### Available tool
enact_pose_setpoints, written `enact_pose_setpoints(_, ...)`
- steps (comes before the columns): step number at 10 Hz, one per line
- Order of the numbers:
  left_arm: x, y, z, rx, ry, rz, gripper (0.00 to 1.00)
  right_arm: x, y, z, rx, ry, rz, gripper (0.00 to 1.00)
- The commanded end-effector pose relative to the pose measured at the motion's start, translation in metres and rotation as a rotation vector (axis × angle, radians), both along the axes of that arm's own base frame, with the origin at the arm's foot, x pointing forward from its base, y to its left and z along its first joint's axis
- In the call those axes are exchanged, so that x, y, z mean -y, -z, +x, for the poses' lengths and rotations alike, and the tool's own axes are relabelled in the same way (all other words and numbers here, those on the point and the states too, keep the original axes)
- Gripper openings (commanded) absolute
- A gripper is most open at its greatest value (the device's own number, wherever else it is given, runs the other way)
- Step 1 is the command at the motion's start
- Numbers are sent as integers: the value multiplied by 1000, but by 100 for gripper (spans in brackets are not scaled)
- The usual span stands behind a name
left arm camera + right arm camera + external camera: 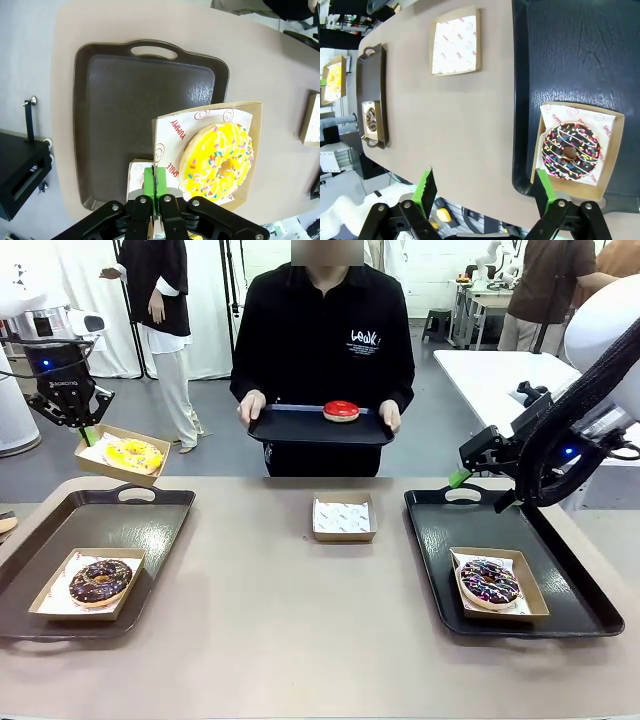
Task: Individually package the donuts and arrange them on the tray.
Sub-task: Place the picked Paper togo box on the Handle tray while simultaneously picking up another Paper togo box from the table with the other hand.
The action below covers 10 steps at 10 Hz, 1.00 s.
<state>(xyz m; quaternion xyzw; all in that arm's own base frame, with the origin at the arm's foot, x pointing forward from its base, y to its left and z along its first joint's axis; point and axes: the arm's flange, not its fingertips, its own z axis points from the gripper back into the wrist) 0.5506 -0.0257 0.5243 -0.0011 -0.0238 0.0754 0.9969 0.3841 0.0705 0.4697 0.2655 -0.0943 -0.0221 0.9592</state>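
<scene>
While the person is standing beyond the empty box (343,536) at the middle of the table (260,640) and holding out a dark serving tray (290,426) with the red-iced donut (341,411) on it, the left gripper (87,432) is hanging to the far left of that box, above the far end of the left tray (165,525). Its fingers are pinched tight on the paper-lined edge of a cardboard box (112,473), so the yellow-iced donut (133,454) is riding inside, clear of the tray. Gripping the rim is sparing the icing, and this box is probably heading for the free space below.

The chocolate-glazed donut (100,580) is sitting boxed to the near left of the empty box, in that tray's near corner. To the near right of the empty box, the sprinkled dark donut (488,582) is resting in its own box on the right tray (440,540). The right gripper (484,182) is hovering right of the empty box, over that tray's far end. Its fingers are spread wide and holding nothing, likely waiting for the red-iced donut, which seems meant for the empty box.
</scene>
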Motion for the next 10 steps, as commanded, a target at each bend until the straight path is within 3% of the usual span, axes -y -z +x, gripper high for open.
enact_pose_setpoints(1, -1, -1, 0, -1, -11, 0, 1, -2, 1, 1, 1, 13, -17, 100)
enact_pose_setpoints(4, 0, 0, 0, 0, 0, 0, 1, 0, 0, 0, 0, 0, 0, 100)
enact_pose_setpoints(5, -12, 6, 10, 2, 4, 16, 1, -12, -3, 9, -21, -2, -62, 100)
enact_pose_setpoints(10, -56, 28, 36, 82, 73, 30, 1, -104, 5, 90, -115, 35, -260, 100)
